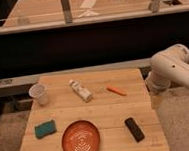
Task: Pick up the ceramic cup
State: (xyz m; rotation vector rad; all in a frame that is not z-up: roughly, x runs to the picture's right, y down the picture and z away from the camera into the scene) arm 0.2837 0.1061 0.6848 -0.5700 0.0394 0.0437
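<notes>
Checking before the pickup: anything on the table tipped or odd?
The white bottle lies on its side mid-table. The cup stands upright at the left. The gripper is visible; the arm is right of the table.

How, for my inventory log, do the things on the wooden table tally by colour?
White: 2, ceramic cup and bottle
Orange: 2, plate and small stick
Teal: 1, sponge
Black: 1, block
Total: 6
The gripper hangs beside the table, at its right edge.
</notes>
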